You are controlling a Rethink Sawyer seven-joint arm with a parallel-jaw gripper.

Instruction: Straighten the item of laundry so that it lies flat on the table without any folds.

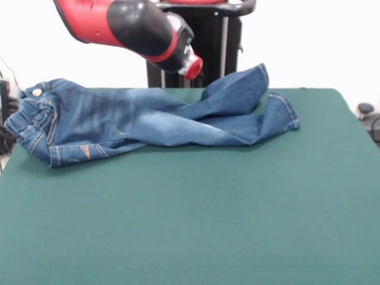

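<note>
Blue denim, faded pale across the thighs, makes up the small pair of jeans [148, 122] lying along the far part of the table [196, 225] in the front view. The waistband [29, 119] is at the left, bunched and gathered at the table's left edge, with a metal button [37, 92] showing near its top and tan stitching running round the pocket [74, 151] on the near side. The legs run off to the right and are not flat: one leg [237, 92] rises and folds over toward the far edge, its cuff turned up, while the other leg [255, 127] lies lower and nearer, ending in a cuff at the right. The two legs cross or overlap about the middle, and the cloth there is creased. The dark green felt-like cover of the table stretches wide and bare on the near side of the jeans. The red and black arm [127, 24] comes in from the upper left, above the garment, ending in a red-tipped end [191, 65] that hangs just over the far edge of the jeans without clearly touching them. Whether its gripper is open or closed cannot be told from this view, and nothing is seen held in it. The black pedestal [208, 41] stands behind the table.
</note>
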